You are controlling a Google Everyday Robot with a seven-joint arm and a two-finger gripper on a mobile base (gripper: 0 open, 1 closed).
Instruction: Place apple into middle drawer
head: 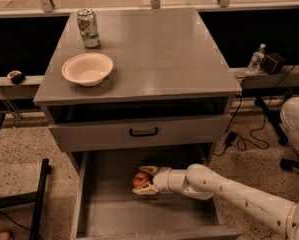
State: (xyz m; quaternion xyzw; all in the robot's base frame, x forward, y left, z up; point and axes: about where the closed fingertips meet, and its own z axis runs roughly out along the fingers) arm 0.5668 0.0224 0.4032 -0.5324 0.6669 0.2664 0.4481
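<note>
The end effector (139, 180) is releasing the apple (140, 178) inside the open middle drawer (109, 211), below the front edge of the table (154, 49)

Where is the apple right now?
Camera view, low and centre: the apple is at the gripper, inside the open middle drawer, just below the drawer front with the handle.

Pretty sure I'm in some lab or office test space, not a home: grey metal cabinet (154, 49), speckled hard floor (19, 154), loose cables (249, 134) trailing past the cabinet's right edge, and a water bottle (256, 59) and little black box (273, 62) parked on a ledge (289, 75) by its back right corner. My gripper (142, 180) is down in the open middle drawer (114, 209), fingers opening to release the apple (140, 178).
</note>
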